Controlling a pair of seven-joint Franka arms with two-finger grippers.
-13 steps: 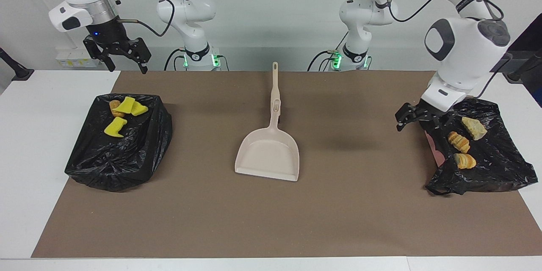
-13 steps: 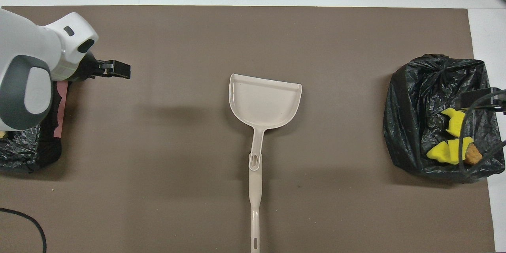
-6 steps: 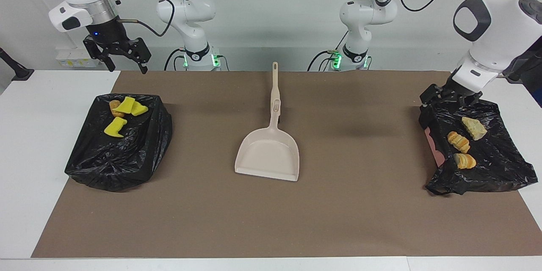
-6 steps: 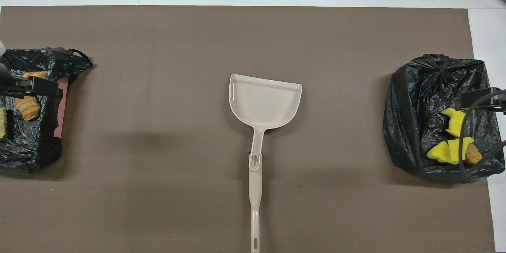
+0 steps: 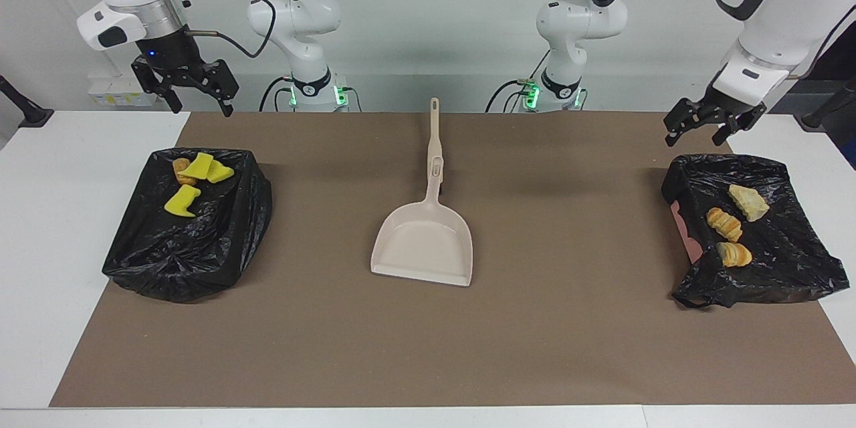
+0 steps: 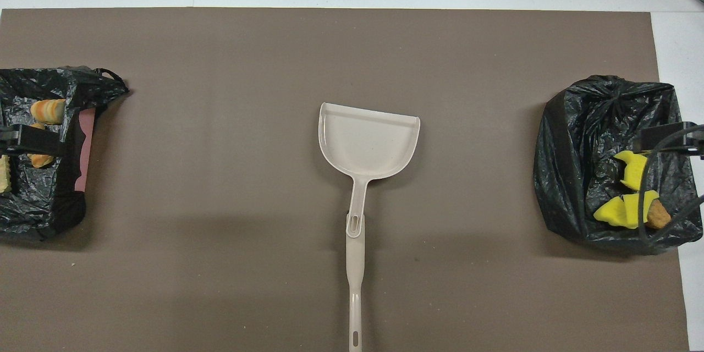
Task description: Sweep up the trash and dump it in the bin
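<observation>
Two bins lined with black bags hold the trash. The bin at the right arm's end contains three yellow wedges and a brown roll, also visible from overhead as yellow wedges and the roll. The bin at the left arm's end holds two croissant-like pastries and a pale wedge. My right gripper hangs open above the table edge by its bin. My left gripper hangs open, raised over the edge of its bin. Both hold nothing.
A beige dustpan lies empty at the middle of the brown mat, its long handle pointing toward the robots. White tabletop borders the mat at both ends.
My left gripper has lifted from low beside its bin's mat-side edge and drawn back toward its base. The right arm, dustpan and trash have not moved.
</observation>
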